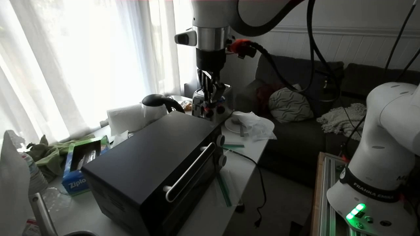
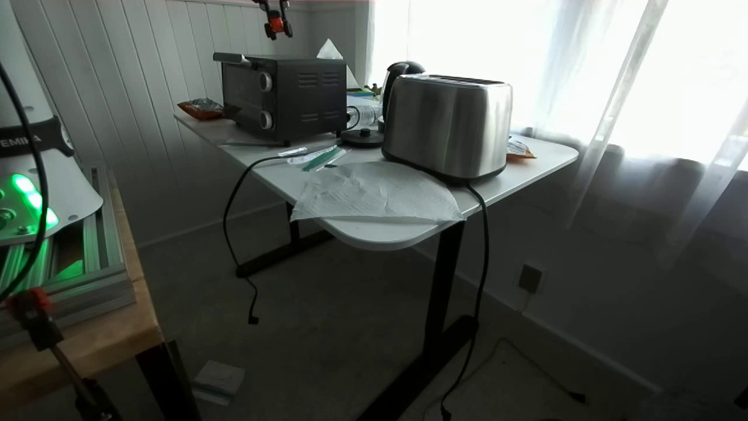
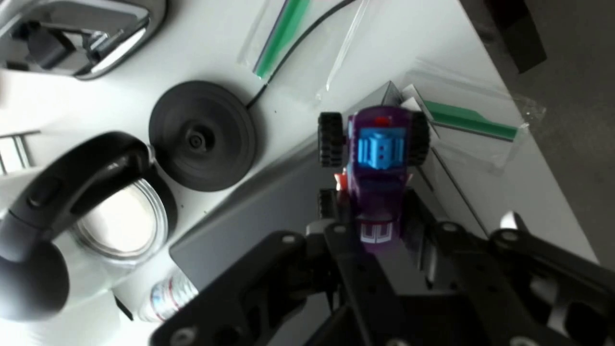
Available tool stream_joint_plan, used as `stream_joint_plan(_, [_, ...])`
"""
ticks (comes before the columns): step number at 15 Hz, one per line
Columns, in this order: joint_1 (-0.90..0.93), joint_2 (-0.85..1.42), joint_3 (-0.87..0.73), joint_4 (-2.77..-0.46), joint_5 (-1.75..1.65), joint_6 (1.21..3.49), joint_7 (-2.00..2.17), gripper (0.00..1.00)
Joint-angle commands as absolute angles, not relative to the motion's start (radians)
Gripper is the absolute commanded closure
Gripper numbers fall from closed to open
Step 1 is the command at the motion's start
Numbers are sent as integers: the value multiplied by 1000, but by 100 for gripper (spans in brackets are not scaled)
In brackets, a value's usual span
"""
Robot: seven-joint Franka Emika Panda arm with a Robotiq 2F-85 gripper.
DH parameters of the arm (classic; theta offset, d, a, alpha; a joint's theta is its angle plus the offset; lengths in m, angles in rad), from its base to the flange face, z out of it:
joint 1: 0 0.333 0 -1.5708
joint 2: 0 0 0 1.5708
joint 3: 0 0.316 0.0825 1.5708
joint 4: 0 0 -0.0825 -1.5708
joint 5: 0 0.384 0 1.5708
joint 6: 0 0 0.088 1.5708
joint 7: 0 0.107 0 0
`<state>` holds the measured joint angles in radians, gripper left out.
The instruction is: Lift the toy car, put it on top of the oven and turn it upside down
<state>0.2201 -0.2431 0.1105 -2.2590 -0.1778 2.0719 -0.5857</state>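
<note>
The toy car [image 3: 377, 187] shows in the wrist view with a dark purple body, a bright blue part, black wheels and red bits. My gripper [image 3: 375, 204] is shut on the car's sides, and the fingers cover part of its wheels. In both exterior views the car [image 1: 214, 108] [image 2: 278, 27] hangs under the fingertips in the air. The black oven [image 1: 157, 144] stands on the table with its flat top bare. In an exterior view the car is above the oven [image 2: 310, 96], with a gap between them. The oven [image 3: 259, 211] lies below the car in the wrist view.
A silver toaster [image 2: 450, 126] stands beyond the oven's end. A kettle [image 1: 154, 100] with a black handle and a round black base [image 3: 202, 137] are close to the oven. A Ziploc box [image 1: 77, 180] lies behind it. A plate [image 1: 267, 126] and a cable [image 1: 259, 167] are near the table edge.
</note>
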Motion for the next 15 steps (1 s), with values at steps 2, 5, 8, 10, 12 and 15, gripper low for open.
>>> stream_joint_plan(2, [276,-211,120,-2218,-90,2046,-804,93])
stream_joint_plan(5, [286,-182,132,-2209,-67,2065,-900,93])
stream_joint_plan(8, [279,-137,149,-2188,-54,2065,-921,93])
stream_joint_plan(10, [276,-110,156,-2176,-44,2079,-925,93])
stream_joint_plan(12, [271,-85,161,-2163,-48,2105,-927,93])
stream_joint_plan(15, [263,-45,165,-2141,-42,2150,-933,93])
